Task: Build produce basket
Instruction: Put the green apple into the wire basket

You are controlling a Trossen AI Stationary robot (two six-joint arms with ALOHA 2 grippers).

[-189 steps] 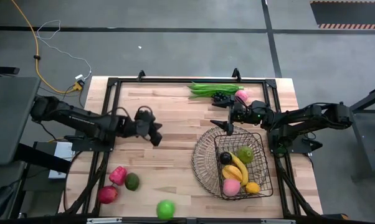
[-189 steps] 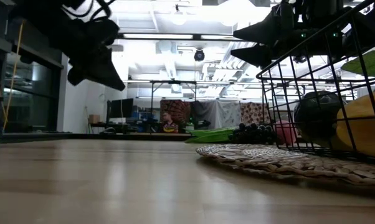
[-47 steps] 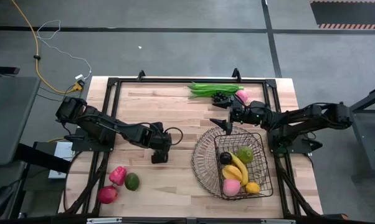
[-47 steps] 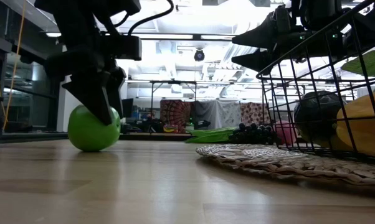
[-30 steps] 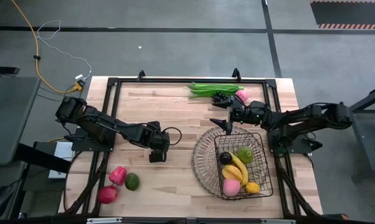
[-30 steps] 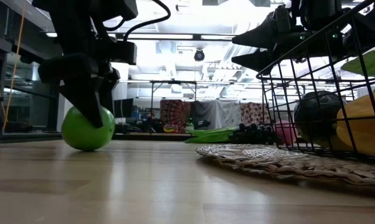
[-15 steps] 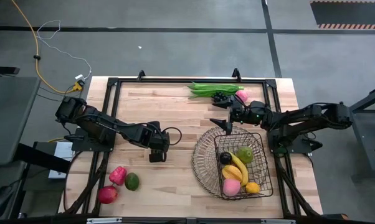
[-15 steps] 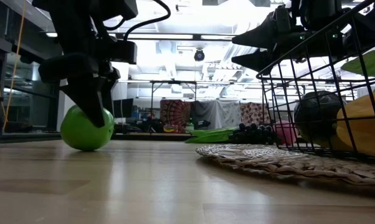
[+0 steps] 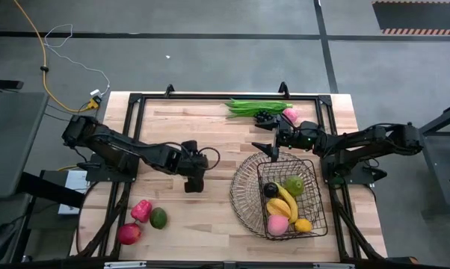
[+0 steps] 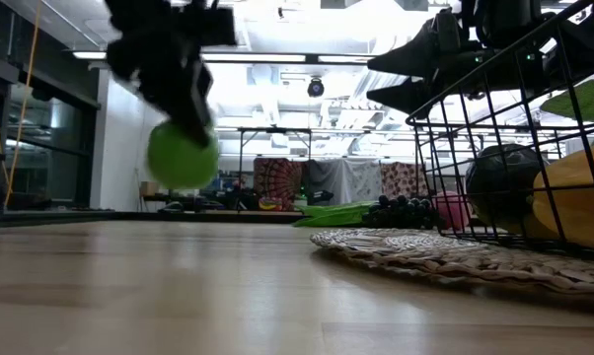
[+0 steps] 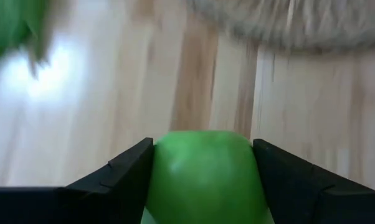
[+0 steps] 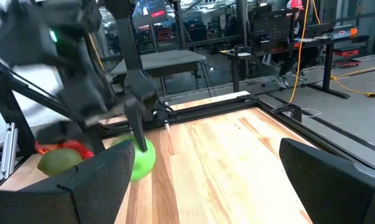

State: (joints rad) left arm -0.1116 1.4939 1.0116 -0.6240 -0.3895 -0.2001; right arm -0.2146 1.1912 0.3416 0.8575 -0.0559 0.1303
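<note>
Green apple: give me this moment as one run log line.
left gripper: shut on green apple, lifted off table | right gripper: open, above basket rim

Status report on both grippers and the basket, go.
Left gripper shut on green apple, lifted off the table. Right gripper open, above basket rim. Path to basket looks clear.

The worktop was pale planked wood with a soft sheen; the basket dark wire; the green apple smooth, matt plastic.
</note>
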